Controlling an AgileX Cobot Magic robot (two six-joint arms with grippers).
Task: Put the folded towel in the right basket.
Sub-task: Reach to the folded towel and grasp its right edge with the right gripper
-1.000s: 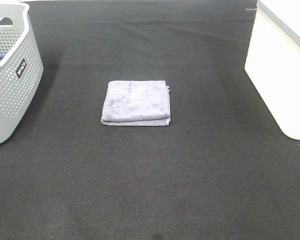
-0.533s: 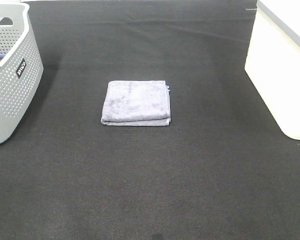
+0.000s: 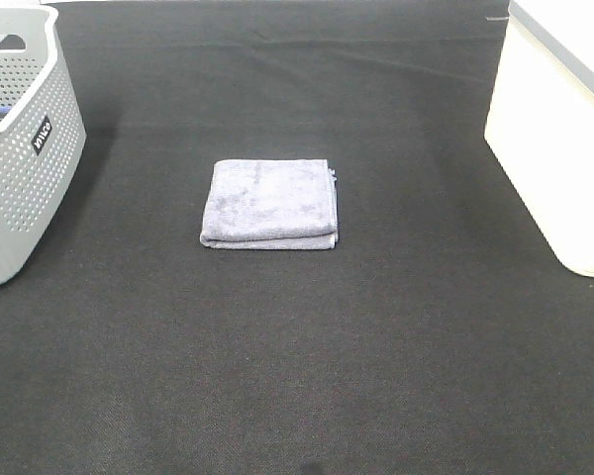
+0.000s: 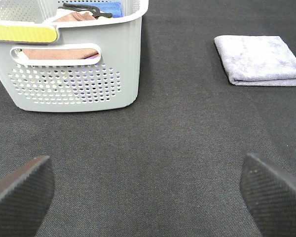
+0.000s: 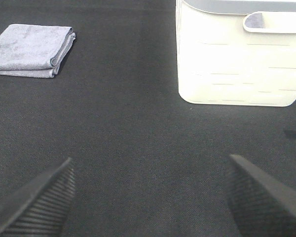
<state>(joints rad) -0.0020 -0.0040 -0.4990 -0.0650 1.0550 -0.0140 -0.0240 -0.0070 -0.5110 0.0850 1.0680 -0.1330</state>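
A folded grey-lilac towel (image 3: 269, 203) lies flat in the middle of the black mat. It also shows in the left wrist view (image 4: 260, 59) and the right wrist view (image 5: 31, 50). The right basket (image 3: 562, 129), cream-white with a handle slot, stands at the right edge; it also shows in the right wrist view (image 5: 239, 54). My left gripper (image 4: 148, 197) is open and empty, high over the mat near the grey basket. My right gripper (image 5: 150, 197) is open and empty, high over the mat in front of the white basket. Neither arm shows in the exterior high view.
A grey perforated basket (image 3: 20, 148) stands at the left edge and holds several cloth items and a black hanger (image 4: 81, 9). The black mat (image 3: 297, 346) covers the whole work surface.
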